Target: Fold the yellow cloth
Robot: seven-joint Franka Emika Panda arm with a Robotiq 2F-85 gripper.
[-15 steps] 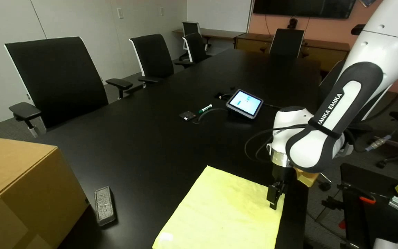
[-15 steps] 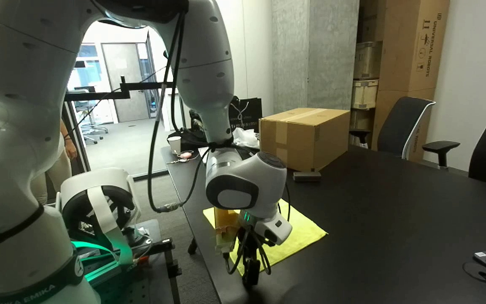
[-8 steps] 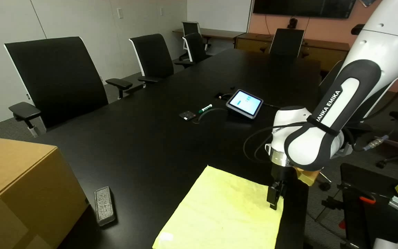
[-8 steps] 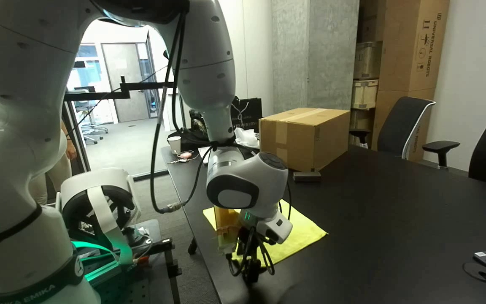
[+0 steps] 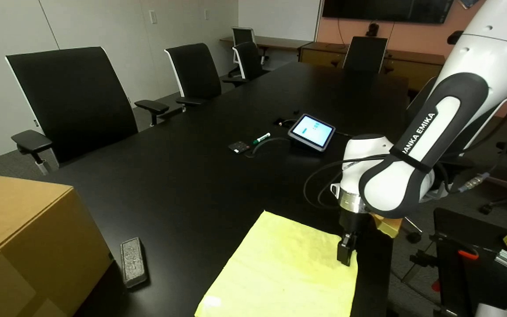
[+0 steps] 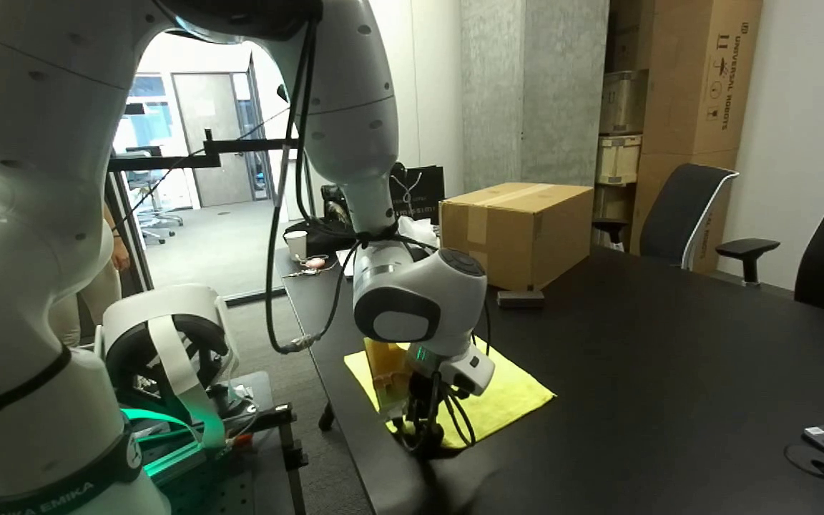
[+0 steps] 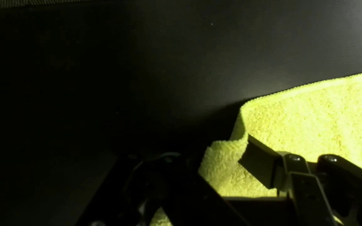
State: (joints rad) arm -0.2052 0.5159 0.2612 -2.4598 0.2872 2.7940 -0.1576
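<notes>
Right now, a black two-fingered gripper (image 5: 346, 259) straddles the puckered edge of a soft bright-yellow cloth (image 5: 284, 273), close by one corner.
Fingers (image 7: 261, 164) stand apart, cloth humped up between them, the rest spread to one side; a strip of smooth black tabletop (image 5: 373, 273) gives room from them to its edge, and an oblong dark-grey block (image 5: 134, 263) sits well apart, across the cloth.

On black table (image 5: 183, 185), yellow cloth (image 5: 280, 268), box (image 6: 516, 236)
</notes>
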